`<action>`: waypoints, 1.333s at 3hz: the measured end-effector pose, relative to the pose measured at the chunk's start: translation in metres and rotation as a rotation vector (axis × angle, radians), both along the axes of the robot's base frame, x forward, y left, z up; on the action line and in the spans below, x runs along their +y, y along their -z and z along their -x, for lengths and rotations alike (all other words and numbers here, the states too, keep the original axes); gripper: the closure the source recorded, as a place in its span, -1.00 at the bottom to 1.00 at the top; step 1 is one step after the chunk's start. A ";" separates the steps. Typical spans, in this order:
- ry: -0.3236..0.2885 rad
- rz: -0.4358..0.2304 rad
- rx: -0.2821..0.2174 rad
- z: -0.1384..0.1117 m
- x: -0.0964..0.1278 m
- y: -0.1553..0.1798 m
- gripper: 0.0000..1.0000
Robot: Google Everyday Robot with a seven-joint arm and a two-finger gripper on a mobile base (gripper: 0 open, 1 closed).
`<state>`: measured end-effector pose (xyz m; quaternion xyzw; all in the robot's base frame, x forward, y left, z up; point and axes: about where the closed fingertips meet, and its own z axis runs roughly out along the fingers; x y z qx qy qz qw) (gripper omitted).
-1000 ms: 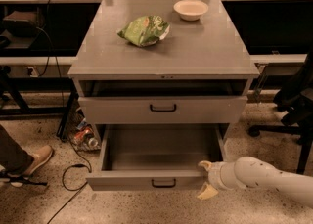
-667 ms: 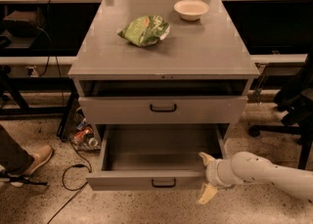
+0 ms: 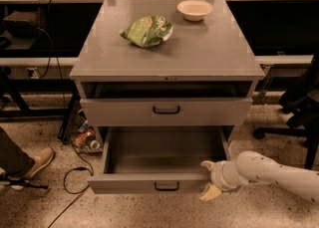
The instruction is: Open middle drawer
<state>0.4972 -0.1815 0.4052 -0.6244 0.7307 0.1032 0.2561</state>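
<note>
The middle drawer point(image 3: 134, 183) is pulled well out of the grey cabinet. Its deep grey box is bare inside and a small black loop handle point(image 3: 166, 186) sits at the centre of its front. My gripper point(image 3: 208, 179), on a white arm reaching in from the right, is at the right end of that drawer front. Its two tan fingers point(image 3: 210, 192) are spread, one above the front's rim and one in front of it. It holds nothing and is well right of the handle.
A taller drawer front point(image 3: 166, 111) above is shut, with a dark gap under the cabinet top point(image 3: 209, 57). A green chip bag point(image 3: 146, 30) and a white bowl point(image 3: 195, 9) sit on top. A person's shoe point(image 3: 31, 162), cables and litter lie at floor left; a chair base point(image 3: 299, 122) stands right.
The gripper has shifted very slightly up and left at the drawer's right end. The drawer stays pulled out as before.
</note>
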 end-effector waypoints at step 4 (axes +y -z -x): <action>0.067 -0.042 0.016 0.027 -0.017 -0.006 1.00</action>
